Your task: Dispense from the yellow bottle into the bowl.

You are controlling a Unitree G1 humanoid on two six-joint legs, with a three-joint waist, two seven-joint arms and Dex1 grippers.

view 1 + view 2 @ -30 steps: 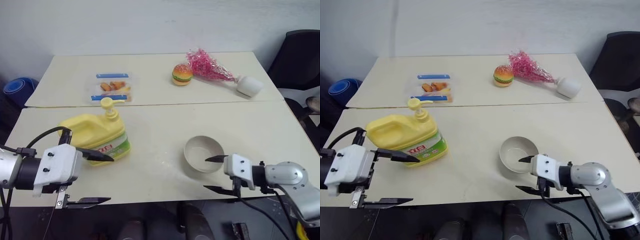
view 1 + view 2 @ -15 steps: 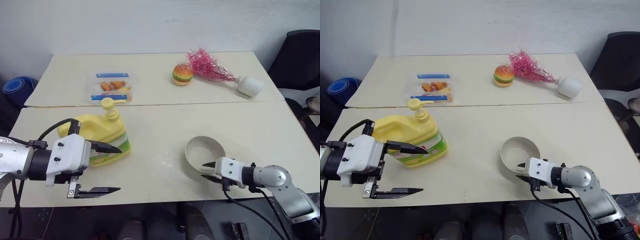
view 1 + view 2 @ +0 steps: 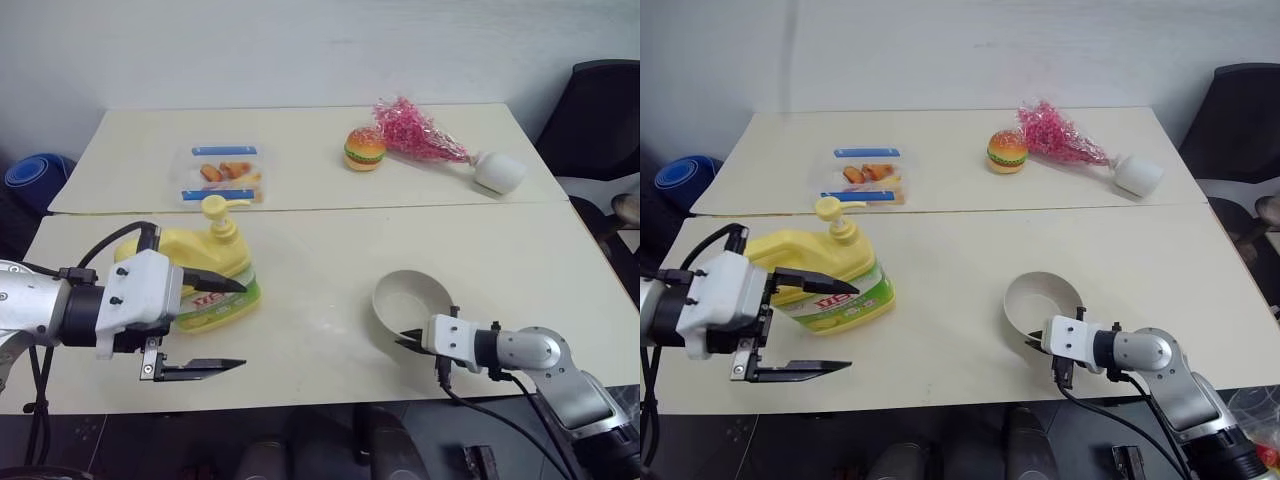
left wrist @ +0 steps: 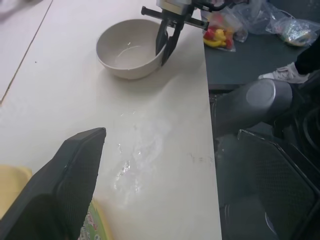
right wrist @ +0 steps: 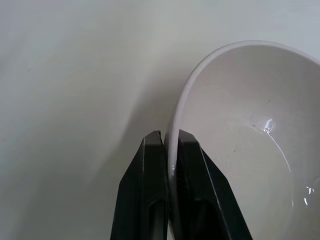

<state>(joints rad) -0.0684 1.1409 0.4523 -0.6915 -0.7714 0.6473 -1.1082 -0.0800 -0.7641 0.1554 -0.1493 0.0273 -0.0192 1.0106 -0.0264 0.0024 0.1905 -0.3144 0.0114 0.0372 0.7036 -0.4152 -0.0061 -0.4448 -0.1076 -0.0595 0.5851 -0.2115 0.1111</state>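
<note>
The yellow bottle (image 3: 195, 275) stands on the near table (image 3: 320, 260) at about nine o'clock from the middle, pump spout turned toward three o'clock. The bowl (image 3: 410, 305) sits well apart from it, at about four o'clock from the middle, close to the front edge and tipped a little by the grip on it.

I judge I'm at the setup step: the bowl is caught but nothing has been pumped. My right claw (image 5: 167, 145) is clenched on the bowl's near rim, one finger inside and one outside, pinching the thin wall. My left claw (image 3: 222, 325) hangs released, fingers spread wide, just beside the bottle's front at its six o'clock; the upper finger crosses the green label, and I can't tell whether it touches.

Next, I think the bowl has to be carried toward nine o'clock until it lies under the spout, then the left claw must press the pump head. The rim pinch is narrow, so the bowl could tilt or slip if I move fast.
</note>
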